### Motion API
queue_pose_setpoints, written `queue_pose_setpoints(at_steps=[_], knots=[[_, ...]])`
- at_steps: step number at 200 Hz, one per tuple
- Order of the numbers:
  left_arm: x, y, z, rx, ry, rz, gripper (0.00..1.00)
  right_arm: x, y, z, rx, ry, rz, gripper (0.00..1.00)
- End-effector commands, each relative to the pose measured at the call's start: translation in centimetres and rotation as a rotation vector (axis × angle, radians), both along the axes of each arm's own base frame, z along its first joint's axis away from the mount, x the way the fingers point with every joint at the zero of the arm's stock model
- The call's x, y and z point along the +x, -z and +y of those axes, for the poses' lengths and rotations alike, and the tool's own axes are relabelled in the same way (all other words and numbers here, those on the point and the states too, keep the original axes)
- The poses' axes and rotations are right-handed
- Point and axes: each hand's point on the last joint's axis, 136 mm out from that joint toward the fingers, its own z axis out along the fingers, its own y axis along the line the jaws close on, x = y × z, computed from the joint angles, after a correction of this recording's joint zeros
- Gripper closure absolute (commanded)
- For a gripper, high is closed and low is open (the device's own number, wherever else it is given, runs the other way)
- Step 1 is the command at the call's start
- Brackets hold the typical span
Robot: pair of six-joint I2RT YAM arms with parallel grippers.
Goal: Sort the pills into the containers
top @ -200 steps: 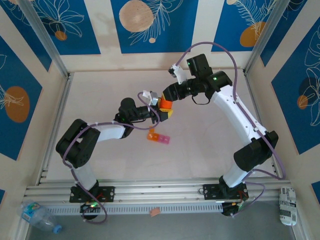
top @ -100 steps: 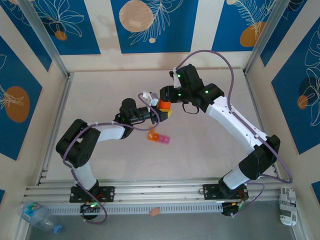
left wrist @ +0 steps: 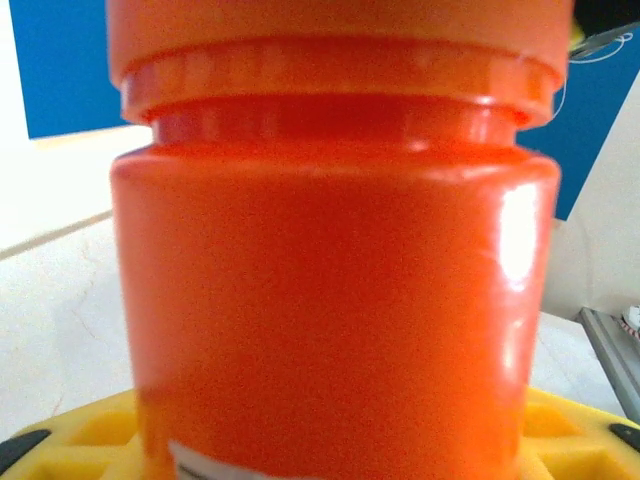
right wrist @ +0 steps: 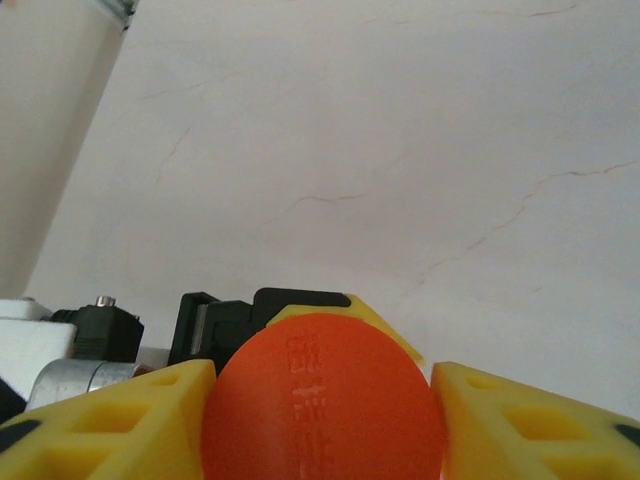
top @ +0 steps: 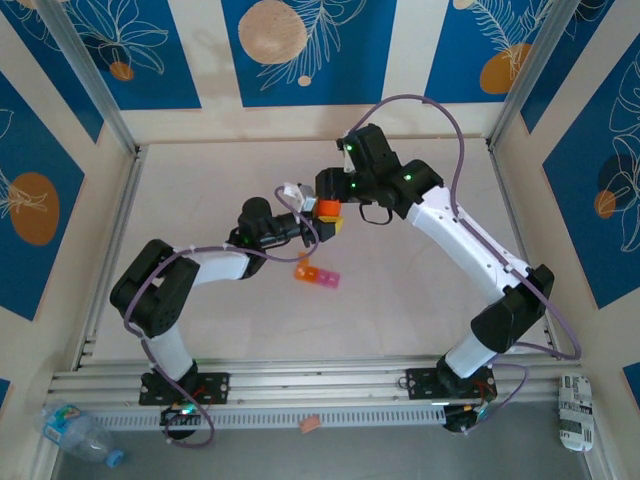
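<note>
Left tool (left wrist: 330,445) is gripping the orange bottle (top: 328,211) by its body, mid-frame, above the counter (top: 400,320). Right tool (right wrist: 323,385) is flanking the cap (right wrist: 300,430); clamped or free, I cannot tell. Containers (top: 317,275) are lying just below the bottle, long axis left-right, left arm nearer. Cap lettering is showing from the right wrist, not from the top view.
</note>
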Motion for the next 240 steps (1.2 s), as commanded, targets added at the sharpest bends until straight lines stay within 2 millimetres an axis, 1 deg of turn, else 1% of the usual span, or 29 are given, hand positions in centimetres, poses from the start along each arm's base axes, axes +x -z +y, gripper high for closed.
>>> queue_pose_setpoints(at_steps=[1,18,32,51,70,78,91,101,117,134,148,168,191,218,240], knots=[[0.1,-4.9,0.5,-0.093,-0.034,-0.123,1.0,-1.9,-1.9,0.4,0.079,-0.084,0.075,0.31],[-0.1,-4.6,0.4,-0.09,-0.023,-0.117,1.0,-1.9,-4.5,-0.3,0.13,-0.098,0.03,0.19],[-0.2,-4.5,0.4,-0.088,-0.017,-0.117,1.0,-2.4,-6.2,-0.8,0.162,-0.122,-0.005,0.13],[-0.4,-4.4,0.3,-0.084,-0.002,-0.115,1.0,-2.9,-7.8,-1.2,0.18,-0.173,-0.063,0.09],[-0.8,-4.3,0.2,-0.078,0.024,-0.112,1.0,-3.0,-8.3,-1.7,0.164,-0.25,-0.124,0.09],[-1.0,-4.2,0.1,-0.074,0.039,-0.106,1.0,-3.0,-8.3,-1.9,0.142,-0.295,-0.156,0.1],[-1.4,-4.2,-0.1,-0.067,0.072,-0.096,1.0,-3.0,-7.6,-2.1,0.096,-0.369,-0.189,0.11],[-1.8,-4.1,-0.2,-0.062,0.105,-0.083,1.0,-3.2,-6.9,-2.1,0.06,-0.432,-0.207,0.12],[-2.3,-4.1,-0.4,-0.054,0.155,-0.062,1.0,-3.1,-5.7,-2.3,0.006,-0.485,-0.214,0.13],[-2.6,-4.0,-0.5,-0.047,0.191,-0.041,1.0,-2.7,-5.0,-2.7,-0.012,-0.495,-0.201,0.15],[-2.7,-4.0,-0.4,-0.045,0.206,-0.03,1.0,-2.7,-4.9,-2.7,0.003,-0.505,-0.19,0.15],[-2.8,-4.0,-0.5,-0.044,0.221,-0.017,1.0,-3.0,-4.5,-2.4,0.018,-0.527,-0.168,0.15],[-2.9,-4.0,-0.7,-0.046,0.238,-0.006,1.0,-3.0,-3.6,-2.2,0.022,-0.541,-0.131,0.15],[-2.8,-4.0,-0.8,-0.047,0.246,0.0,1.0,-2.8,-2.5,-2.0,0.024,-0.545,-0.099,0.15],[-2.9,-4.0,-0.8,-0.048,0.25,0.002,1.0,-2.6,-2.0,-1.8,0.029,-0.544,-0.081,0.15]])
